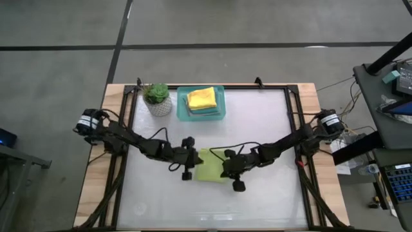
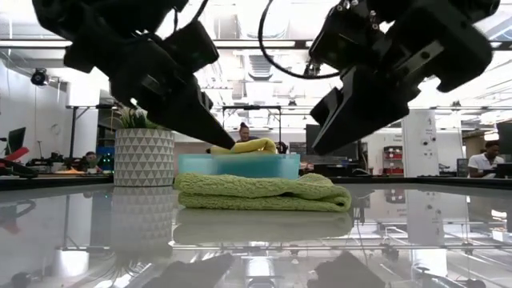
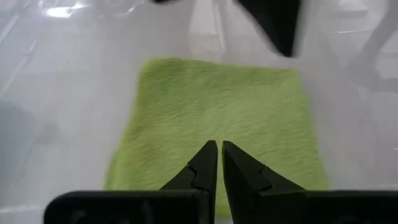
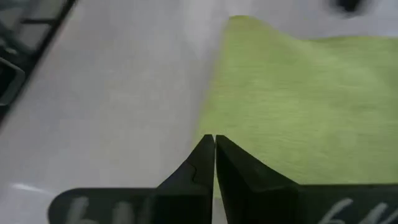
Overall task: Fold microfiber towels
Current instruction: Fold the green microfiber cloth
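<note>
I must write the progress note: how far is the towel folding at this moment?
Done: folded towels, a yellow one on top, lie stacked in the teal tray. In hand: the lime green towel lies folded on the table between the left hand and the right hand, both shut and empty above it. Left: probably moving it to the tray; no unfolded towel is visible.

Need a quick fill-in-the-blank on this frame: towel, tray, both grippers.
1. The lime green towel lies folded on the table between the two ____.
2. The left gripper and right gripper both have their fingers ____.
3. The teal tray holds a folded ____ towel on top.
4. The potted plant stands ____ the tray.

Missing words: grippers; shut; yellow; beside
</note>
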Robot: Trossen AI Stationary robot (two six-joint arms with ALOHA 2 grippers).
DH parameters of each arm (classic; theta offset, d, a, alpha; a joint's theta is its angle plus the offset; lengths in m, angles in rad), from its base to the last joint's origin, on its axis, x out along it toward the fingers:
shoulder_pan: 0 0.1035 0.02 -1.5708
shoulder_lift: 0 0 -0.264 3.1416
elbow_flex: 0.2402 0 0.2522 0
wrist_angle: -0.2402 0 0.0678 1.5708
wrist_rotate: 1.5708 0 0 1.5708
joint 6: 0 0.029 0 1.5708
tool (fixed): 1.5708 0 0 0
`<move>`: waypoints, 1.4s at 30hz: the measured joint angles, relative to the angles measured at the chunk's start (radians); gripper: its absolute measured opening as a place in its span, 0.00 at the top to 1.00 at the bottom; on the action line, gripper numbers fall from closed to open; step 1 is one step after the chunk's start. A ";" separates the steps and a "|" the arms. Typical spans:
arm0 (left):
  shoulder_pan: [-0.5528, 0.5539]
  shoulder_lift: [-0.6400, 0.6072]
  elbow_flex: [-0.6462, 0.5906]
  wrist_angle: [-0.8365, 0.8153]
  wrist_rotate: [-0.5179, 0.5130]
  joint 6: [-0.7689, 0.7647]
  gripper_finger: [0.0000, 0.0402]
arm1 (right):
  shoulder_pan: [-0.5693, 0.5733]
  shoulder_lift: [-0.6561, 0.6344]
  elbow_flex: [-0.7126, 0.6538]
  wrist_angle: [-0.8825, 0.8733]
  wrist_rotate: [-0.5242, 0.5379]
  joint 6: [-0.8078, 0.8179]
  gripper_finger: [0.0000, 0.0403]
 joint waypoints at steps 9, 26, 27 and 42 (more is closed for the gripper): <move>0.013 0.141 0.005 0.083 -0.085 -0.001 0.97 | -0.035 -0.020 -0.022 -0.124 0.360 -0.066 0.98; 0.067 0.041 0.011 -0.027 -0.162 0.002 0.97 | -0.083 -0.012 -0.048 -0.148 0.385 -0.114 0.98; 0.065 0.027 0.011 -0.031 -0.159 0.001 0.97 | -0.083 -0.020 -0.048 -0.155 0.381 -0.100 0.98; -0.086 0.047 0.002 -0.004 0.016 -0.164 0.97 | -0.015 -0.020 -0.048 0.072 0.285 0.035 0.98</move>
